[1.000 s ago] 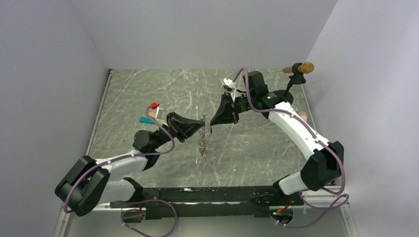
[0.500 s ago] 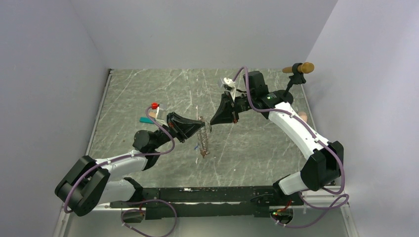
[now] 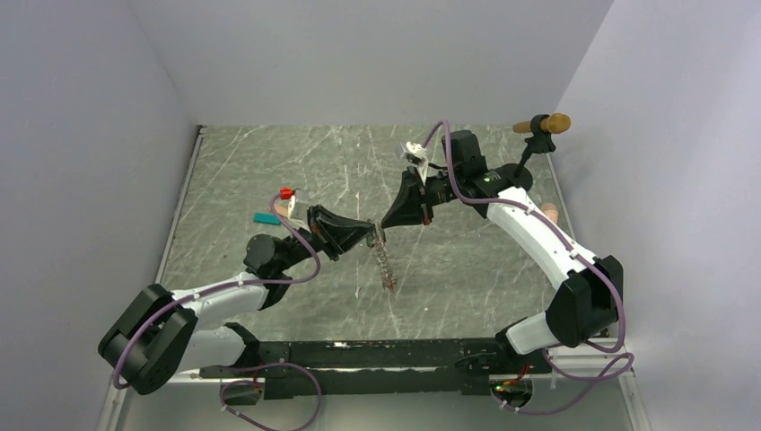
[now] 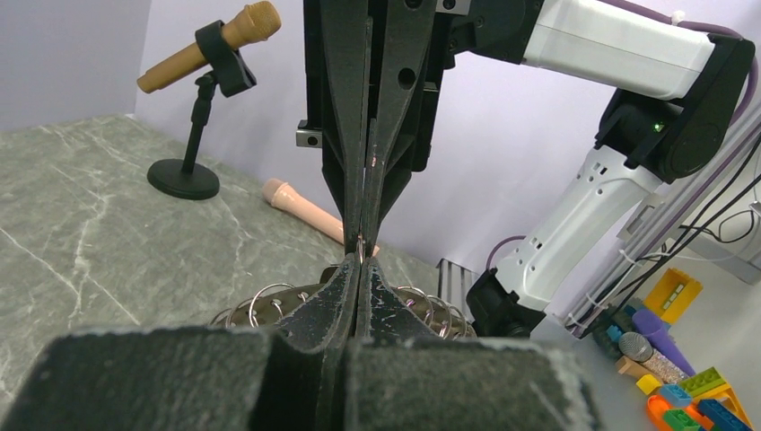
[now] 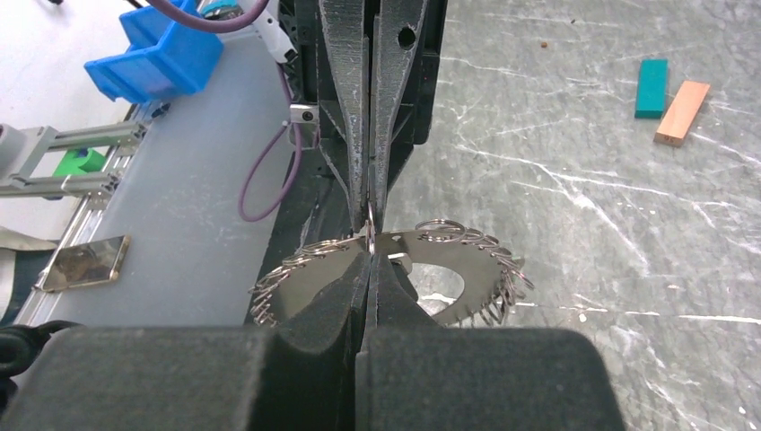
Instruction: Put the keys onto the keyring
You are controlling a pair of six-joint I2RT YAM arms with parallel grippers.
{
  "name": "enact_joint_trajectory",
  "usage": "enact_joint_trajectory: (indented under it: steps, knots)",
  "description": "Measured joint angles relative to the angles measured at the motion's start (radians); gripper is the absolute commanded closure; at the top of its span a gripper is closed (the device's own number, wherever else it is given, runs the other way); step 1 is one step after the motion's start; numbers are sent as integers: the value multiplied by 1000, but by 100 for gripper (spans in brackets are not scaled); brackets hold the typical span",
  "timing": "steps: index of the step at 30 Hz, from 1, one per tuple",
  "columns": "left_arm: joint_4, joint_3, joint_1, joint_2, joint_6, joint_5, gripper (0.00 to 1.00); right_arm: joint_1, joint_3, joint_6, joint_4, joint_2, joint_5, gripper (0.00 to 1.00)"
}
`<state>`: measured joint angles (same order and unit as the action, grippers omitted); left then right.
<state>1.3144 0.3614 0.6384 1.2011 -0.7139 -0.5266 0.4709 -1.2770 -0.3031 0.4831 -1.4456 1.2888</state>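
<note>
Two grippers, both fully closed, meet tip to tip over the middle of the table (image 3: 269, 162). That spot is well apart from the mic stand (image 4: 183, 178), nearer the arm bases and to its left. Left gripper (image 3: 371, 235) comes in from the side away from the stand, right gripper (image 3: 386, 224) from the stand's side. Each wrist cam shows its own jaws pressed flat together, no gap. Keyring (image 3: 387, 266) sits right at that meeting point. Both finger pairs pinch its upper rim at the same spot, and one small wire loop bridges the sliver between the two sets of tips. The rest of it dangles below the tips, slanting toward the bases; can't tell whether the low end touches the table. Right wrist cam shows it as a flat metal band fringed with many split rings (image 5: 499, 269), fanning out either side of the fingers. Can't tell which gripper takes more of the load. Teal block (image 5: 652, 87) and tan block (image 5: 682, 112) lie flat side by side, far left of the stand and past the left wrist. Pink microphone (image 4: 301, 202) lies on its side near the stand, on the bases' side of it. Stand is upright at the far right corner, with the brown microphone (image 4: 211, 45) clipped in at a tilt.
</note>
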Motion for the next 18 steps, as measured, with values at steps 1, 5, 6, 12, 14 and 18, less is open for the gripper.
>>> enact_joint_trajectory:
  steps: [1,5,6,12,14,18]
  knots:
    - [-3,0,0,-2,4,0,100,0,1,0,0,0,1,100]
    - [-20,0,2,-14,23,0,100,0,1,0,0,0,4,100]
    - [-23,0,2,-16,26,0,100,0,1,-1,0,0,6,100]
    - [-108,23,3,-43,72,-18,100,0,1,-39,16,0,6,100]
    - [-175,42,3,-63,103,-31,100,-1,1,-63,37,0,3,100]
    - [-365,97,3,-115,188,-52,100,-5,1,-84,50,0,-2,100]
